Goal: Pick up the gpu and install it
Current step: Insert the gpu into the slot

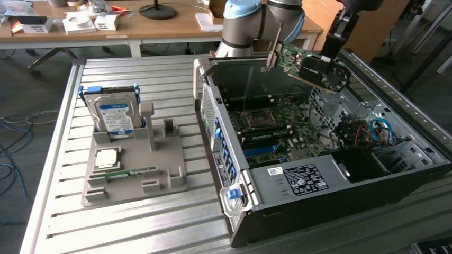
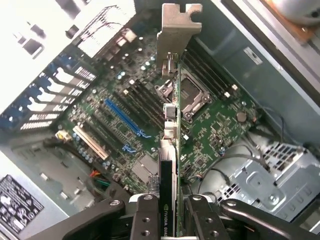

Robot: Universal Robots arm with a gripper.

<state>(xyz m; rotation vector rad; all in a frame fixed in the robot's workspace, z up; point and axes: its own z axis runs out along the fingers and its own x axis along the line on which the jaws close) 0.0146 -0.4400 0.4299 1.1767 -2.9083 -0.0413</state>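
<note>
The gpu (image 1: 310, 66) is a green card with a black fan and a silver bracket (image 1: 271, 55). It hangs tilted in the air above the far end of the open computer case (image 1: 297, 182). My gripper (image 1: 331, 52) is shut on it at the fan end. In the wrist view the gpu (image 2: 172, 145) is seen edge-on, with its bracket (image 2: 178, 27) pointing away from me. My gripper (image 2: 171, 220) clamps it from both sides, one finger (image 2: 145, 220) against each face. Below the card lies the motherboard (image 2: 215, 125) with a blue slot (image 2: 122, 117).
A grey fixture (image 1: 134, 169) on the slatted metal table at the exterior view's left holds an upright hard drive (image 1: 116, 114), a CPU (image 1: 107, 157) and a memory stick (image 1: 130, 173). Cables (image 1: 378, 129) and a drive cage sit inside the case. A wooden desk (image 1: 155, 26) stands behind.
</note>
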